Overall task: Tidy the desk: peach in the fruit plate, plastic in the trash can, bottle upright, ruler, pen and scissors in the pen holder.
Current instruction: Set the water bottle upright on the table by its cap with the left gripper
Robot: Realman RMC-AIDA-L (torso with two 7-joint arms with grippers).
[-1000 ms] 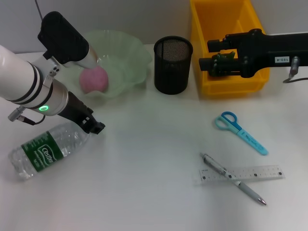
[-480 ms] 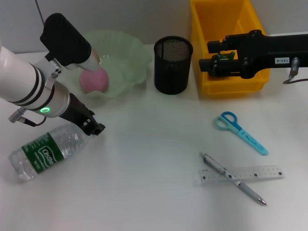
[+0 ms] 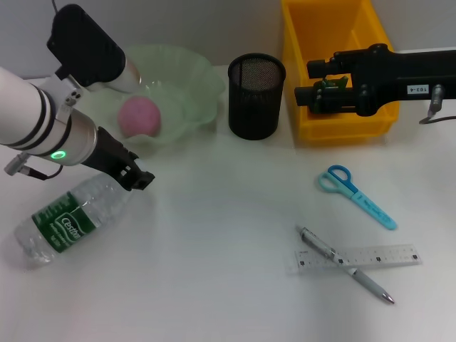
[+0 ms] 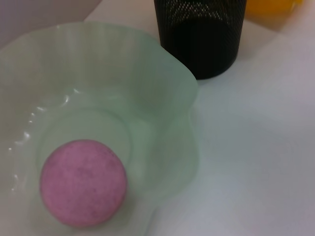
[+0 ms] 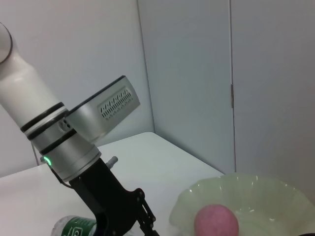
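The clear bottle (image 3: 68,217) with a green label lies on its side at the front left. My left gripper (image 3: 137,178) is shut on its neck end. A pink peach (image 3: 139,116) (image 4: 83,182) rests in the pale green fruit plate (image 3: 192,85) (image 4: 162,113). The black mesh pen holder (image 3: 256,95) (image 4: 199,34) stands beside the plate. Blue scissors (image 3: 354,194), a silver pen (image 3: 345,265) and a clear ruler (image 3: 370,256) lie at the front right, the pen crossing the ruler. My right gripper (image 3: 312,80) hangs open over the yellow trash can (image 3: 335,125). The green plastic is in the can.
The right wrist view looks across at the left arm (image 5: 74,147), the bottle (image 5: 81,227) and the plate (image 5: 256,194) holding the peach (image 5: 216,220). A wall stands behind the table. Bare white tabletop (image 3: 228,235) lies between bottle and pen.
My left gripper has drawn slightly back and up, taking the bottle's neck end with it, so the bottle has pivoted a little. The right arm has not moved.
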